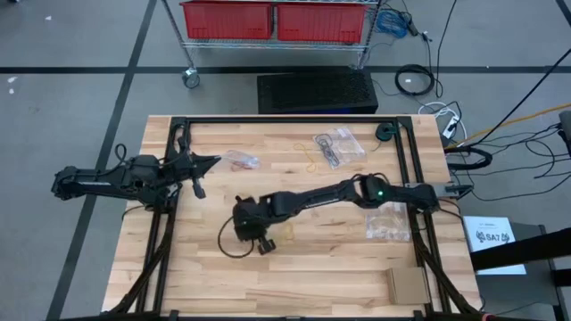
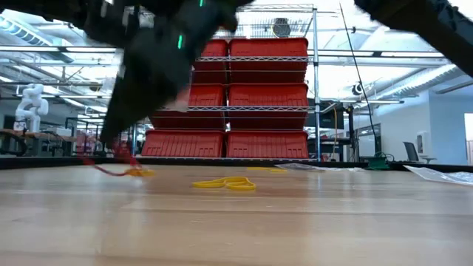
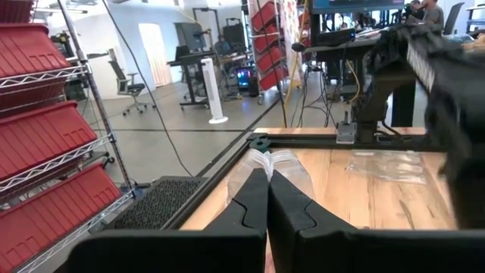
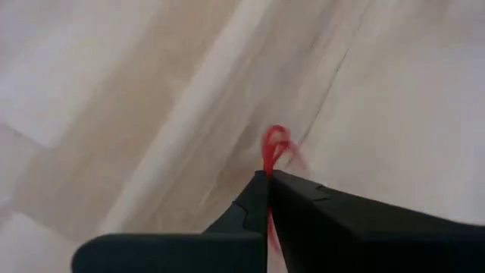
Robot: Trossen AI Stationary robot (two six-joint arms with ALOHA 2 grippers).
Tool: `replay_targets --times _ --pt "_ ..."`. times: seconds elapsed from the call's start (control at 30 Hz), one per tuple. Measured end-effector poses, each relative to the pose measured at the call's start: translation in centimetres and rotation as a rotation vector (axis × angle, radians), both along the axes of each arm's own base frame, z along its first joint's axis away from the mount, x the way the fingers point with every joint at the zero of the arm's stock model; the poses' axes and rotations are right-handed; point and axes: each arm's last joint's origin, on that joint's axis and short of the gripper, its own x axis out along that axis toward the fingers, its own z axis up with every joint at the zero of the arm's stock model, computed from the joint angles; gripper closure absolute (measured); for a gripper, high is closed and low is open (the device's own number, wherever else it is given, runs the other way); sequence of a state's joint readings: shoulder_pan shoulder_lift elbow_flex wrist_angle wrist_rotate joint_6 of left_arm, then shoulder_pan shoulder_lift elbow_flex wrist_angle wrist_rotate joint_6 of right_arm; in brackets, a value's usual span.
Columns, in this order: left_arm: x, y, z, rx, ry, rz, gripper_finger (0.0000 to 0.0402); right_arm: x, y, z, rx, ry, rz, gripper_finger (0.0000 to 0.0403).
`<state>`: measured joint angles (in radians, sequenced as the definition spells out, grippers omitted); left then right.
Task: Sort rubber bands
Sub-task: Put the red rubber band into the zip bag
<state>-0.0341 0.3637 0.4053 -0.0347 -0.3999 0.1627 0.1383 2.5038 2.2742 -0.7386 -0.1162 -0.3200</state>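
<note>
My right gripper [image 4: 267, 176] reaches across to the middle of the wooden table [image 1: 294, 267], slants down, and is shut on a red rubber band [image 4: 274, 145]. In the low view that band [image 2: 118, 161] hangs under the dark fingers near the tabletop. Loose yellow rubber bands [image 2: 225, 182] lie flat on the wood farther back. My left gripper [image 1: 217, 160] waits shut and level at the table's left, gripping a clear bag holding red bands [image 1: 241, 160]. My right gripper pinches the red band between its two fingertips [image 4: 258, 189], coming slanting down from the table's right. A small loop of the band [image 4: 276, 140] sticks out past the tips. Whether the hanging end touches the wood, I cannot tell.
Clear bags lie at the far middle with dark bands [image 1: 337, 145] and at the right with tan bands [image 1: 388, 223]. A yellow band [image 1: 310, 162] lies between them. A cardboard piece [image 1: 406, 283] sits near the front right. Black frame rails [image 1: 406, 160] border the table.
</note>
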Motion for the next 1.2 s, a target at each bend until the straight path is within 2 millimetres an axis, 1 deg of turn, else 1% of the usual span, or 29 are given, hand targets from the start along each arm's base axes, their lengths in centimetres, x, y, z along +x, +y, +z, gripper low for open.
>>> replay_targets --times 0.1,0.13,0.27,0.33,0.4,0.47,0.5,0.57,0.67,0.73,0.77,0.93,1.0,1.07,1.2 --pt "0.0 0.0 0.0 -0.001 0.0 -0.004 0.0401 -0.9 0.2 5.4 -0.042 -0.133 -0.017 0.0403" --pt "0.0 0.0 0.0 -0.001 0.0 -0.004 0.0401 -1.2 0.3 6.7 -0.063 -0.163 -0.026 0.0403" --pt "0.1 -0.1 0.0 -0.016 -0.008 -0.046 0.0401 -2.7 1.0 10.4 -0.167 -0.245 -0.051 0.0403" --pt "0.1 -0.2 0.0 -0.021 -0.01 -0.082 0.0401 -3.8 1.1 13.0 -0.232 -0.315 -0.079 0.0403" --pt "0.1 -0.3 0.0 -0.022 -0.009 -0.112 0.0401 -4.9 0.7 15.9 -0.295 -0.395 -0.123 0.0403" --pt "0.2 -0.4 0.0 -0.023 -0.007 -0.142 0.0401 -5.7 0.2 17.7 -0.346 -0.437 -0.163 0.0403" --pt "0.2 -0.4 0.0 -0.023 -0.007 -0.156 0.0401 -5.9 0.0 18.2 -0.366 -0.451 -0.176 0.0403" --pt "0.3 -0.5 -0.1 -0.023 0.0 -0.184 0.0401 -6.2 -0.4 18.9 -0.4 -0.472 -0.191 0.0403" --pt "0.6 -0.6 -0.2 -0.025 0.018 -0.218 0.0401 -6.7 -1.2 20.4 -0.398 -0.527 -0.209 0.0403" --pt "0.9 -0.7 -0.3 -0.025 0.024 -0.233 0.0401 -6.8 -2.1 20.8 -0.4 -0.532 -0.229 0.0403" --pt "1.0 -0.7 -0.3 -0.026 0.021 -0.24 0.0401 -6.7 -2.6 20.7 -0.401 -0.517 -0.24 0.0403" --pt "1.5 -0.8 -0.2 -0.025 0.015 -0.26 0.0401 -5.9 -4.5 18.6 -0.392 -0.422 -0.279 0.0403" --pt "1.5 -0.8 -0.2 -0.025 0.019 -0.261 0.0401 -6.0 -4.7 18.4 -0.351 -0.402 -0.28 0.0403" --pt "1.5 -0.8 -0.2 -0.025 0.013 -0.262 0.0401 -5.7 -4.8 17.8 -0.311 -0.386 -0.276 0.0403" --pt "1.5 -0.8 0.0 -0.025 0.001 -0.262 0.0401 -5.1 -4.7 16.6 -0.293 -0.348 -0.274 0.0403"
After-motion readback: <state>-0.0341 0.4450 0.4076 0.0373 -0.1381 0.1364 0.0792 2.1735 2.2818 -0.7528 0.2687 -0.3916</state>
